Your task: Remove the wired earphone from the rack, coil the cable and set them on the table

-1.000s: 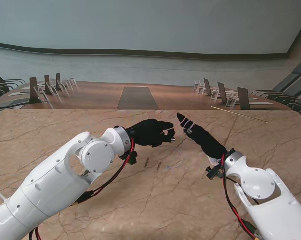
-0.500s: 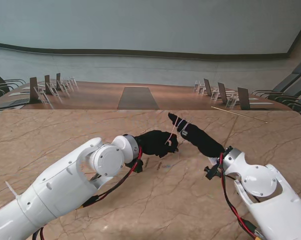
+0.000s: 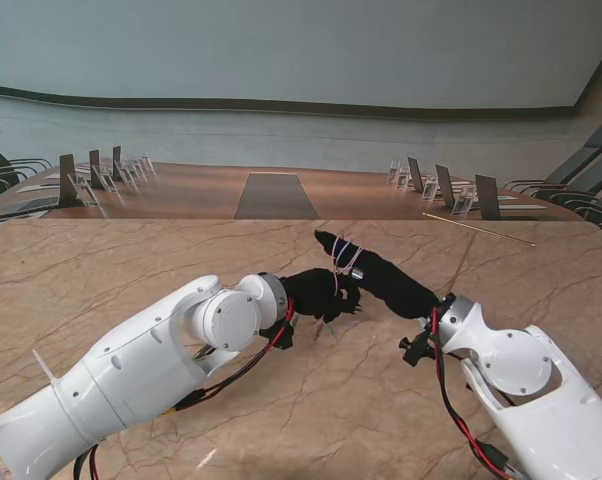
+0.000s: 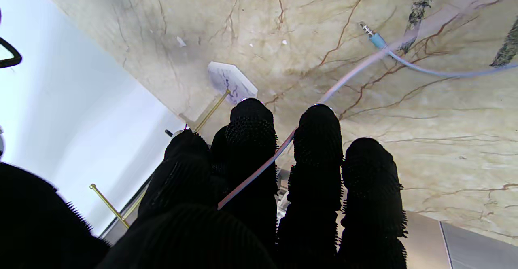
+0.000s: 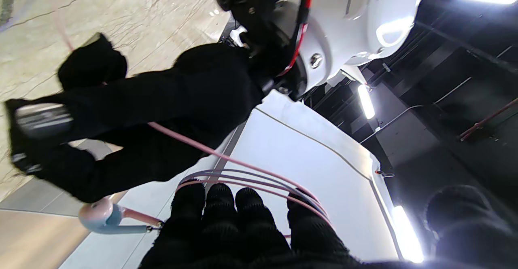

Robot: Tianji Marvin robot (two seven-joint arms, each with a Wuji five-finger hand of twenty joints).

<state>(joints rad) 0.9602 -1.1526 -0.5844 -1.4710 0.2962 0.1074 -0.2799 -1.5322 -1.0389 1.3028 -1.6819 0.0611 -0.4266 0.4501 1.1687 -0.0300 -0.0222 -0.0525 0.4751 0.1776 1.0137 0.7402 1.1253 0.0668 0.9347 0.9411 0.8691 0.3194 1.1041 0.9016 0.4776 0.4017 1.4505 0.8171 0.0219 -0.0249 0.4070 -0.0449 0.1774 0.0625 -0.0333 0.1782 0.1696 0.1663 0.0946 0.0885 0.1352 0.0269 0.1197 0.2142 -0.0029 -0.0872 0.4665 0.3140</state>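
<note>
The earphone cable [image 3: 347, 256], thin and pinkish white, is wound in several turns around the straight fingers of my right hand [image 3: 381, 279]. In the right wrist view those loops [image 5: 243, 176] cross the fingers [image 5: 218, 208], and an earbud [image 5: 97, 217] hangs beside them. My left hand [image 3: 319, 293] sits just under the right fingertips, shut on a strand of the cable. In the left wrist view the cable [image 4: 356, 68] runs between two fingers [image 4: 251, 139] down to the table, where its blue jack plug [image 4: 374, 38] lies. The rack [image 3: 478, 229], a thin brass rod, stands far right.
The marble table [image 3: 101, 270] stretches wide on both sides. Beyond its far edge is a conference desk [image 3: 276, 195] with name stands and chairs at both sides. The rack's white base [image 4: 231, 79] shows in the left wrist view.
The right hand has shifted left. The right fingers now point farther left with more cable wrapped on them. The left hand has dropped nearer to me, under the right fingertips.
</note>
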